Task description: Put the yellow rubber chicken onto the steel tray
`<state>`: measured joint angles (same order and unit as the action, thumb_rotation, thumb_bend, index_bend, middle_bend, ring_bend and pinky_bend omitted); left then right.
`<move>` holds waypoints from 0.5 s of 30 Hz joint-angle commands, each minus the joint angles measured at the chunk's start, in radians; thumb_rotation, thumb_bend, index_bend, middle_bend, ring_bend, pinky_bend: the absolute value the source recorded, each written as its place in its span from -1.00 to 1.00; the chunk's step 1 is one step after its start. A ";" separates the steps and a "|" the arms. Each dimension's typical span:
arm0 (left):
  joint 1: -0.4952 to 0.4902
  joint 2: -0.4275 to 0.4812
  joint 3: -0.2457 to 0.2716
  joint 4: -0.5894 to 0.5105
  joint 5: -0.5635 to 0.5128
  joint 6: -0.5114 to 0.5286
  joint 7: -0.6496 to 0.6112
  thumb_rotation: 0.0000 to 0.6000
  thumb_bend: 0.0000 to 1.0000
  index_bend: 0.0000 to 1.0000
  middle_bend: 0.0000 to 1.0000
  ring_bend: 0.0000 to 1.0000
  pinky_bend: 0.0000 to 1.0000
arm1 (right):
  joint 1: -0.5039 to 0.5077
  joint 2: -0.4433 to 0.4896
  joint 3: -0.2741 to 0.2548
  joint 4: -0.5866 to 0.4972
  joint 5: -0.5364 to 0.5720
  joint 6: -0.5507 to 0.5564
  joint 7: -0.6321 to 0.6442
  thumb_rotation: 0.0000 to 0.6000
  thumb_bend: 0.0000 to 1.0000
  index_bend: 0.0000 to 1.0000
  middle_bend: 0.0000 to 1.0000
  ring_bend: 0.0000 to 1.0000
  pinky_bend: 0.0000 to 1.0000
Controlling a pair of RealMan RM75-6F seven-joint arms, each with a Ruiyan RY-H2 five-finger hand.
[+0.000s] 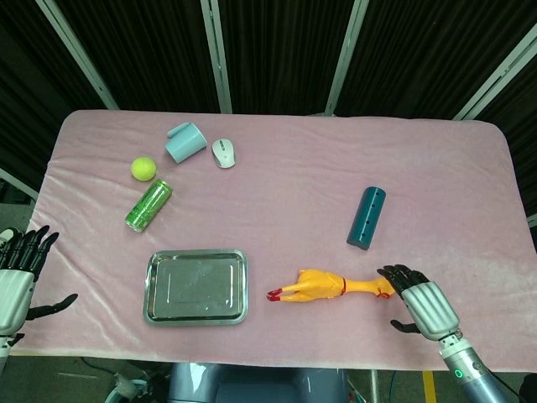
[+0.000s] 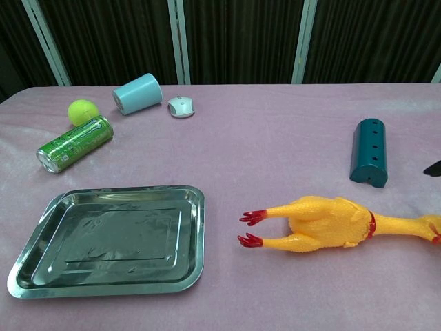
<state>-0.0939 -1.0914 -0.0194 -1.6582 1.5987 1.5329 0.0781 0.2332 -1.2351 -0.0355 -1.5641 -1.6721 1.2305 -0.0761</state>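
Note:
The yellow rubber chicken (image 1: 331,285) (image 2: 327,223) lies on its side on the pink cloth, red feet pointing left toward the steel tray (image 1: 195,286) (image 2: 110,238), head to the right. The tray is bare. My right hand (image 1: 422,302) hovers just right of the chicken's head, fingers spread, holding nothing; only a dark fingertip shows at the right edge of the chest view. My left hand (image 1: 17,277) hangs at the table's left edge, fingers apart and holding nothing, far from the tray.
A teal block (image 1: 367,217) (image 2: 368,152) lies behind the chicken. At the back left are a green can (image 1: 148,205), a yellow-green ball (image 1: 143,169), a tipped light-blue cup (image 1: 185,142) and a white mouse (image 1: 223,153).

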 commanded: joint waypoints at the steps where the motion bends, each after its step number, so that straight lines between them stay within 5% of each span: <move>1: -0.003 0.003 -0.003 -0.002 0.001 -0.001 0.000 1.00 -1.00 -1.00 -1.00 -1.00 -1.00 | 0.030 -0.022 0.002 0.008 0.017 -0.045 -0.016 1.00 -0.73 -0.67 -0.62 -0.66 -0.45; 15: -0.028 0.000 -0.014 0.007 -0.020 -0.039 -0.013 1.00 -1.00 -1.00 -1.00 -1.00 -1.00 | 0.137 -0.074 0.060 0.021 0.121 -0.193 -0.046 1.00 -0.54 -0.51 -0.51 -0.56 -0.36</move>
<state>-0.1215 -1.0914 -0.0338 -1.6513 1.5795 1.4947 0.0654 0.3642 -1.3035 0.0184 -1.5447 -1.5598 1.0457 -0.1152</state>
